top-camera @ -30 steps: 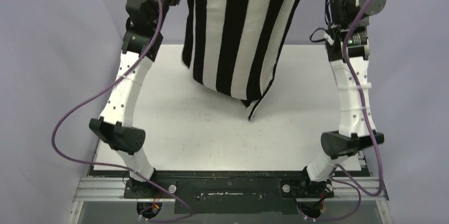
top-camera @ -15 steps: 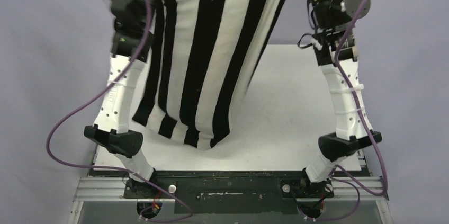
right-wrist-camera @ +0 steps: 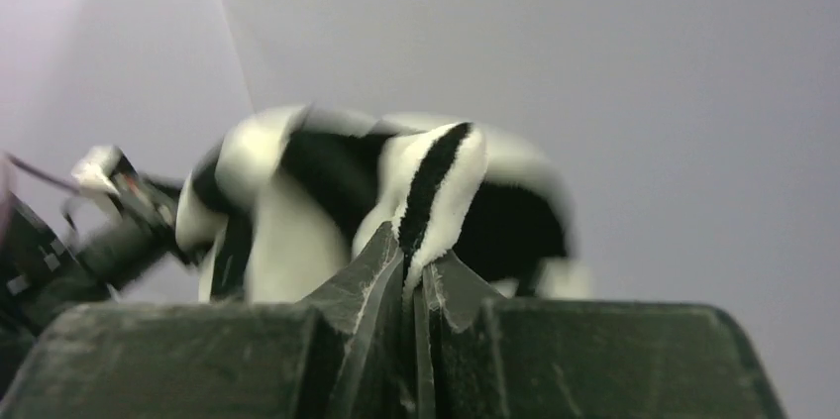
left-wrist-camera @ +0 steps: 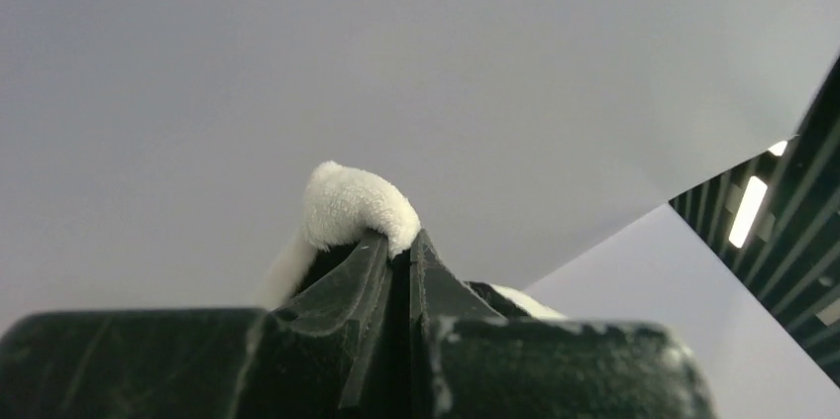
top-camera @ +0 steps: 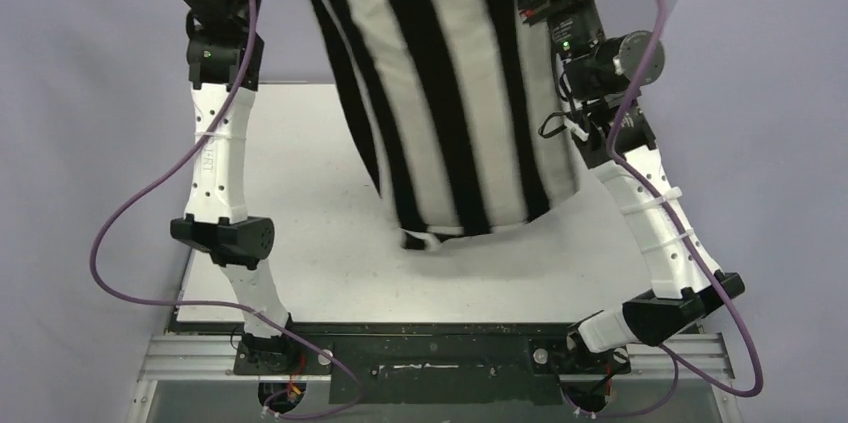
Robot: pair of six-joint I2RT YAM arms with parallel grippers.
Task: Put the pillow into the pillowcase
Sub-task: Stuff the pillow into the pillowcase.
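Top external: white table [top-camera: 300, 203], grey walls [top-camera: 80, 93]; left gripper [left-wrist-camera: 399, 246] and right gripper [right-wrist-camera: 414, 265] tight on pillowcase [top-camera: 450, 93].

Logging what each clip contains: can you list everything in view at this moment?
pillowcase: one, black and white stripes, hanging bulged above the table between the arms
table: one, white, below the pillowcase
cables: two, purple, one looping beside each arm
walls: pale grey, on three sides
base rail: one, black and silver, near edge
left arm: one, white and black, raised, jaws shut on a white fold of the pillowcase
right arm: one, white and black, raised, jaws shut on a striped fold
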